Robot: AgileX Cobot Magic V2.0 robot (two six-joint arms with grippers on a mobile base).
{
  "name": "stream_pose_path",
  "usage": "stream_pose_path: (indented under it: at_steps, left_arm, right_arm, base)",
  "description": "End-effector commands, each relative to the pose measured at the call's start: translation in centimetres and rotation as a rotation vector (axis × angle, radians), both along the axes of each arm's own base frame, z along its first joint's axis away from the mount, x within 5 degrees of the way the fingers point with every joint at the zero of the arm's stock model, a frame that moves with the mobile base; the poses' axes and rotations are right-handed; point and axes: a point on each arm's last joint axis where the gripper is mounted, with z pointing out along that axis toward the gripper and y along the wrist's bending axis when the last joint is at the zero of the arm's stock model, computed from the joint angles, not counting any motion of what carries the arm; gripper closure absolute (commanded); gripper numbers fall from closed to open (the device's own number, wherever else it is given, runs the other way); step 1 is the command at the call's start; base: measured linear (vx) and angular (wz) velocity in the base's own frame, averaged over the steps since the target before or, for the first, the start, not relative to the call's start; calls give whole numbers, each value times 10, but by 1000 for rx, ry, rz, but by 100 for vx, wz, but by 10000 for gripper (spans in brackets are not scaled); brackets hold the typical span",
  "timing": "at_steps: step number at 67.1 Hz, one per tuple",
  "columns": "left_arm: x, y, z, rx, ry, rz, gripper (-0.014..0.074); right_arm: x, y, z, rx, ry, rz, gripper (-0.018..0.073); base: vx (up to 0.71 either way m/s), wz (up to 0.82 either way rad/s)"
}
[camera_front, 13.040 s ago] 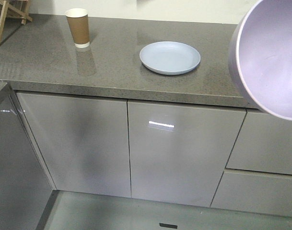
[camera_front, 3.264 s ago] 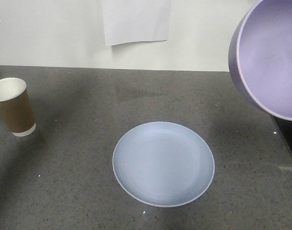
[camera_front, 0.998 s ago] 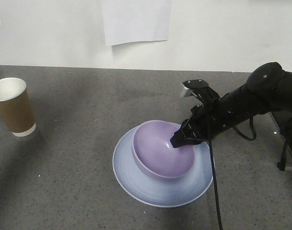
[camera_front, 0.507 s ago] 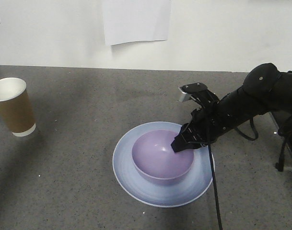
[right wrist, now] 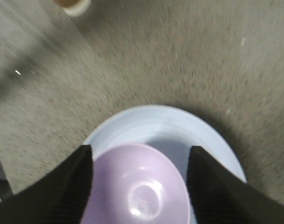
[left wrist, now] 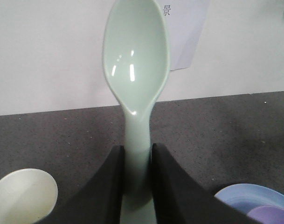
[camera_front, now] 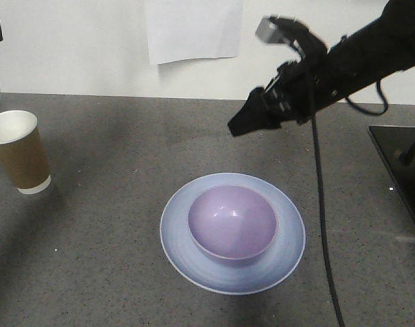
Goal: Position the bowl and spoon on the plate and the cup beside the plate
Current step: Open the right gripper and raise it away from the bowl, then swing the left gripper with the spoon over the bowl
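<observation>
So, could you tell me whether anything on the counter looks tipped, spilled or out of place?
Nothing stands out: the bowl sits upright, centred on the plate, and the cup stands upright, apart to the side.

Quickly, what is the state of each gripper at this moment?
Left gripper: shut on the spoon.
Right gripper: open, holding nothing, above the bowl.

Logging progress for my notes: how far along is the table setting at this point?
Done: the bowl sits upright in the plate, and the right gripper is open above it. In hand: the left gripper is shut on the spoon, held off the plate. Left: laying the spoon on the plate, and bringing the cup, far off at the counter's left, beside the plate.
</observation>
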Motion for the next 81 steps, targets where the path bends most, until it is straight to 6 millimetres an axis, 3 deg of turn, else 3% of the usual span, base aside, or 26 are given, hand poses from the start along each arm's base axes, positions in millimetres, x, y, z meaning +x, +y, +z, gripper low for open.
stream_pose_path:
  at_steps: [1,5,11,19,28,38,48,62,70,81]
  left_arm:
    - [-6,-4,17,-62,-90,-27,603]
    - [-7,-7,17,-54,-93,-66,603]
    - [-4,-15,13,-70,-72,-155,603]
    - [8,-34,-1,-96,11,-314,603]
    - [23,-65,-24,-97,116,-475,604]
    - [32,-106,-52,-47,219,-601,604]
    - [31,-146,-79,25,298,-714,604]
    - [28,-181,-108,80,385,-805,604]
    - [31,-187,-121,88,432,-813,604]
    - [36,-187,-128,134,436,-799,604]
  right_arm:
    - [-34,-16,73,75,-178,-29,263]
    - [-58,-34,106,83,-303,-69,386]
    - [-96,-62,139,46,-467,-136,577]
    - [-147,-94,164,-31,-583,-272,570]
    - [-202,-108,165,-137,-664,-398,568]
    - [-242,-109,139,-196,-692,-469,566]
    - [-257,-114,97,-253,-706,-541,565]
    - [-248,-118,49,-262,-644,-576,565]
    - [-243,-120,39,-262,-629,-585,565]
    - [-242,-121,40,-259,-650,-596,565]
  base:
    - [0,0]
    - [0,0]
    - [0,0]
    - [0,0]
    - [0,0]
    - [0,0]
    - [0,0]
    - [0,0]
    - [0,0]
    - [0,0]
